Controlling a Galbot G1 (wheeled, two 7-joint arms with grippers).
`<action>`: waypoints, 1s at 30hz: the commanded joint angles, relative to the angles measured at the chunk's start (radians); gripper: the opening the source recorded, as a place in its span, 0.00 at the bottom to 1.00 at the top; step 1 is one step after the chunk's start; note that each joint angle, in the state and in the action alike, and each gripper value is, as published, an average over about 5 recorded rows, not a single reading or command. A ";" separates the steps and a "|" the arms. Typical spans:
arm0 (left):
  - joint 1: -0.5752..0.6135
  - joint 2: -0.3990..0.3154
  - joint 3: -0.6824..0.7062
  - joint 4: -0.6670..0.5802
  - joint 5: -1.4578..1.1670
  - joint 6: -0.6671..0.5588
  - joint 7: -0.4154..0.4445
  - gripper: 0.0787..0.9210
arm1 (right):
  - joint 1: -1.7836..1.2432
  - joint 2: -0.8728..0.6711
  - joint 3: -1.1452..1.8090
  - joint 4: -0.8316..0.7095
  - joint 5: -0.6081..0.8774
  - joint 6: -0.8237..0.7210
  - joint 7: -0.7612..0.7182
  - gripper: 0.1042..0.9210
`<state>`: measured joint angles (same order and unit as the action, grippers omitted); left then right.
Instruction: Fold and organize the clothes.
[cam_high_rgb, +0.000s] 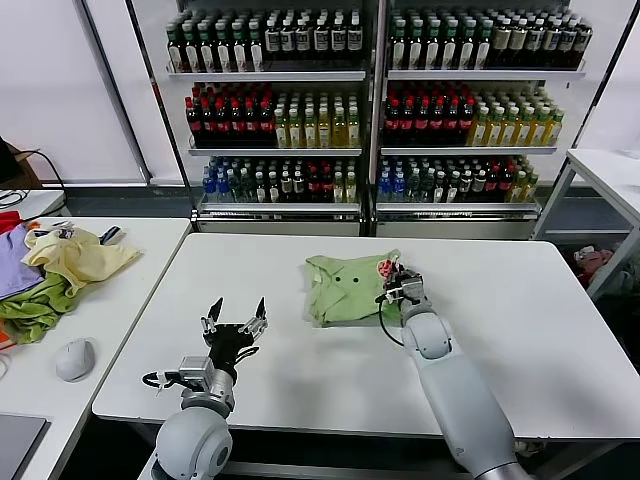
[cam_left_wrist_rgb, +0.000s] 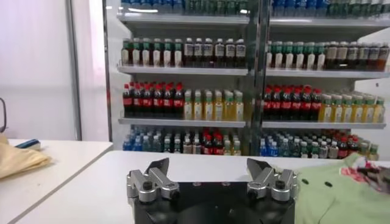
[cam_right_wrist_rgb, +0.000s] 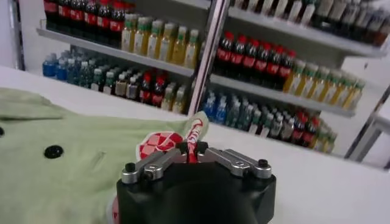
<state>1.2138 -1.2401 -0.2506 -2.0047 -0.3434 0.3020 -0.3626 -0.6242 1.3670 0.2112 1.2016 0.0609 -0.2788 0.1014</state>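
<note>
Green T-shirt (cam_high_rgb: 348, 287) lies on the white bench (cam_high_rgb: 520, 330), its printed edge pinched in the right gripper (cam_high_rgb: 400, 284); that thin hold may slip. Left gripper (cam_high_rgb: 236, 322) waits, fingers wide.

No legible text; bottle (cam_high_rgb: 300, 115) labels, T-shirt (cam_high_rgb: 345, 288) graphic unreadable.
</note>
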 joint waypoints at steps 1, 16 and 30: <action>0.002 -0.006 0.008 0.007 0.029 -0.003 0.010 0.88 | -0.044 -0.072 0.040 0.035 -0.106 0.152 -0.080 0.11; 0.071 0.002 -0.025 -0.033 0.061 -0.035 0.018 0.88 | -0.566 -0.144 0.270 0.687 0.182 0.172 -0.002 0.62; 0.136 0.005 -0.048 -0.075 0.055 -0.069 0.055 0.88 | -0.838 -0.100 0.383 0.871 0.175 0.172 -0.075 0.88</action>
<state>1.3135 -1.2356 -0.2901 -2.0601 -0.2918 0.2431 -0.3209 -1.2137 1.2575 0.5029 1.8657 0.1916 -0.1143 0.0524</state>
